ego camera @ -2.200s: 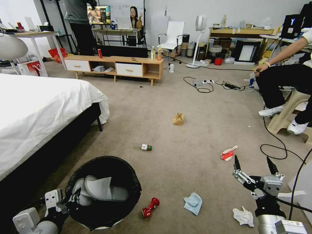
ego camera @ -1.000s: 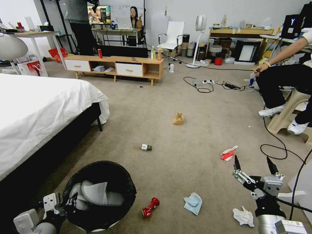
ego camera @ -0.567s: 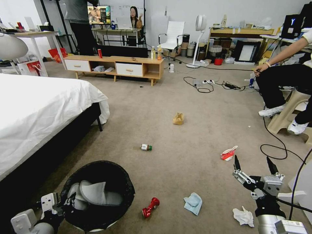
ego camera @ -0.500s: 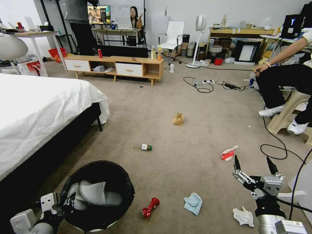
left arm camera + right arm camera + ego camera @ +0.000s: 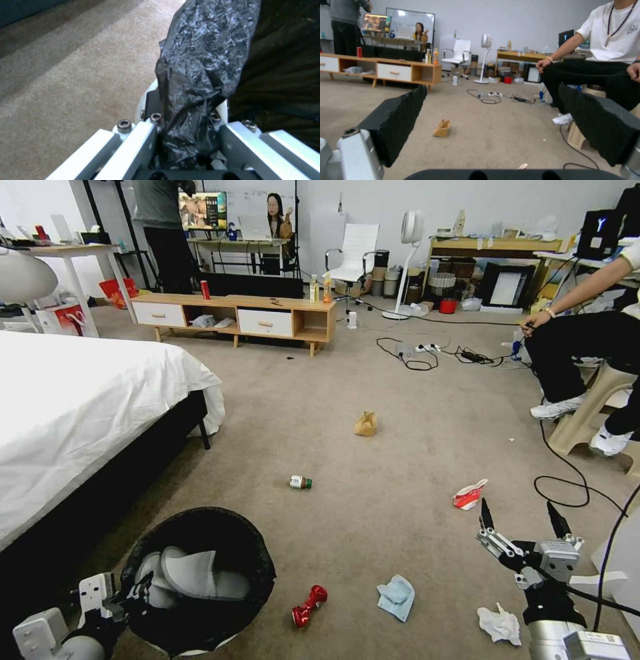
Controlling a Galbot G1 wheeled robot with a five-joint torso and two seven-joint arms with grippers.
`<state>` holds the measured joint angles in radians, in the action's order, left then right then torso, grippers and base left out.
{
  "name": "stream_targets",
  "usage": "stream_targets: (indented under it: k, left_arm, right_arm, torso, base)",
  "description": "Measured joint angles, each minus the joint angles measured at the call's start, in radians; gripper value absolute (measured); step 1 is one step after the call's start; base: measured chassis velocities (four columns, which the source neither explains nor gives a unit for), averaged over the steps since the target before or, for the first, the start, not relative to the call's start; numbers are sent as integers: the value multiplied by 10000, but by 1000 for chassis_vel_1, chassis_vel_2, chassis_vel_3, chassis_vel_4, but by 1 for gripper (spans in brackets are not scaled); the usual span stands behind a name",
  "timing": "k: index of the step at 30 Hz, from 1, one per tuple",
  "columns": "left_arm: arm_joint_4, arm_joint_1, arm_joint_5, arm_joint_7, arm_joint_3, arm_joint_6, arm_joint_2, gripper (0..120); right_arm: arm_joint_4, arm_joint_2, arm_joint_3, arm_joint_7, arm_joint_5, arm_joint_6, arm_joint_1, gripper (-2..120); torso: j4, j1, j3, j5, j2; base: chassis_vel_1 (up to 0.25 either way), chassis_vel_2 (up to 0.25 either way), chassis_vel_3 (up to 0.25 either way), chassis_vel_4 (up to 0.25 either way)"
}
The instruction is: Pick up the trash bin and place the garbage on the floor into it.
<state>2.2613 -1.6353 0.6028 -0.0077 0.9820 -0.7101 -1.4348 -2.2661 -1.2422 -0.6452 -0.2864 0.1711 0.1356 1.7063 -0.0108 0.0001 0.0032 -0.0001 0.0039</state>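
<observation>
Black-lined bin [image 5: 200, 580] beside bed, slippers inside; on carpet [image 5: 373, 500]: red can [image 5: 309, 605], blue tissue [image 5: 396, 597], white tissue [image 5: 499, 624], carton [image 5: 469, 494], bottle [image 5: 300, 482], paper bag [image 5: 365, 423].

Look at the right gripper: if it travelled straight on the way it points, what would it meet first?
Probably nothing before the far fan or wall; the tan paper bag lies below its path, left of centre between the right gripper's open fingers in the wrist view; depth unclear, bare floor before it.

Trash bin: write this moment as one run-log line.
left end effector: shut on trash bin rim | right end effector: open, idle | red can: on floor
</observation>
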Motion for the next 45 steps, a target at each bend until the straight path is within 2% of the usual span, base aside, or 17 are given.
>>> stream_targets:
  k: [17, 25, 33, 45]
  left_arm:
    - [261, -238, -180, 156, -86, 137, 29, 7]
    - [418, -286, -612, 255, -250, 329, -161, 7]
    - [920, -471, -1206, 396, -544, 473, -560, 7]
    - [1121, -544, -1837, 493, -876, 699, -822, 7]
  right_arm:
    - [0, 0, 0, 0, 0, 0, 0, 100]
    - [0, 0, 0, 0, 0, 0, 0, 100]
    - [0, 0, 0, 0, 0, -1, -1, 100]
    - [0, 0, 0, 0, 0, 0, 0, 100]
  torso:
    - [0, 0, 0, 1, 0]
    - [0, 0, 0, 1, 0]
    - [0, 0, 0, 1, 1]
    - [0, 0, 0, 0, 0]
  base:
    - [0, 0, 0, 0]
    - [0, 0, 0, 0]
    - [0, 0, 0, 0]
    - [0, 0, 0, 0]
